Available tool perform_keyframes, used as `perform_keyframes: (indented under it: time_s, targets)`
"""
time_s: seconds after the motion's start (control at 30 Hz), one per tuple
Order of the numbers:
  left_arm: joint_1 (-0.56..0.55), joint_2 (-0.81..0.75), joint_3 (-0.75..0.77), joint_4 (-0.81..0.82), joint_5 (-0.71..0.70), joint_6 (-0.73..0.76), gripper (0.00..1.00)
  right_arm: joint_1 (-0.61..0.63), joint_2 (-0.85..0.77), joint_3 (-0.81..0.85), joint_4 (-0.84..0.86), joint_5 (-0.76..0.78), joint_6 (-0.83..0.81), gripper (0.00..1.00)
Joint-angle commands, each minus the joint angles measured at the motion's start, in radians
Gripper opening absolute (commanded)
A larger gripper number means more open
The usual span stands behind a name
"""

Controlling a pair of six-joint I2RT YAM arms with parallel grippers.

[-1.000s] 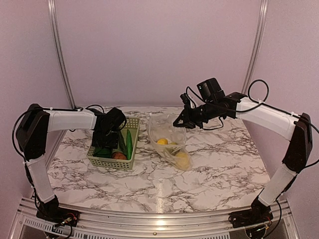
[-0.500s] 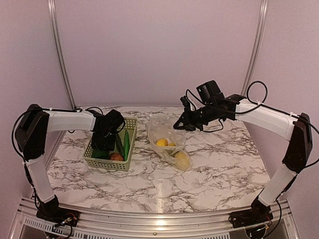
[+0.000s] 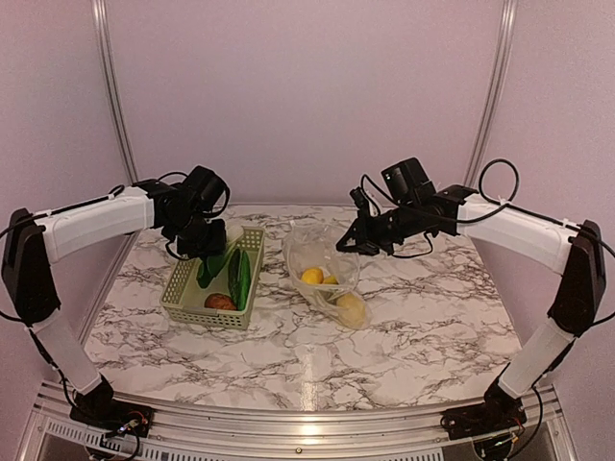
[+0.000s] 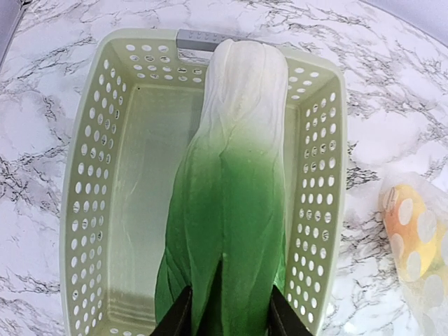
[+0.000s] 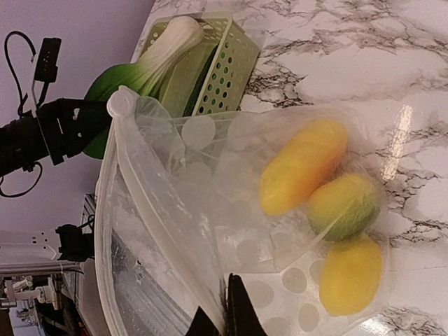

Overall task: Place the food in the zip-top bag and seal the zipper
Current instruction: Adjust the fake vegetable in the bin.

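Left jaws clamped on the leafy end of the bok choy (image 4: pixel 231 189), held above the basket (image 4: pixel 91 175). Right jaws pinched together on the zip-top bag (image 5: pixel 175 231) mouth edge, holding it open on the counter (image 3: pixel 432 317); three yellow fruits inside

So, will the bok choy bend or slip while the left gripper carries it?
Probably fairly stiff: the bok choy shows a straight, full shape though the left gripper pinches only its leafy end. Its smooth, glossy surface could slip. The long free white end may swing or catch the basket rim.
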Motion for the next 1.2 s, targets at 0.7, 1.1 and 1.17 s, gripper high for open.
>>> perform_keyframes:
  time_s: [0.7, 1.1, 1.17]
  targets:
    - [0.032, -0.348, -0.179, -0.041, 0.284, 0.504, 0.21, 0.000, 0.002, 0.025, 0.010, -0.014, 0.014, 0.04]
    - [-0.002, -0.343, -0.260, -0.011, 0.104, 0.935, 0.25, 0.039, 0.071, 0.106, -0.035, -0.038, -0.001, 0.04]
    - [0.000, -0.328, -0.275, 0.025, 0.091, 0.976, 0.26, 0.042, 0.075, 0.109, -0.035, -0.041, 0.001, 0.04]
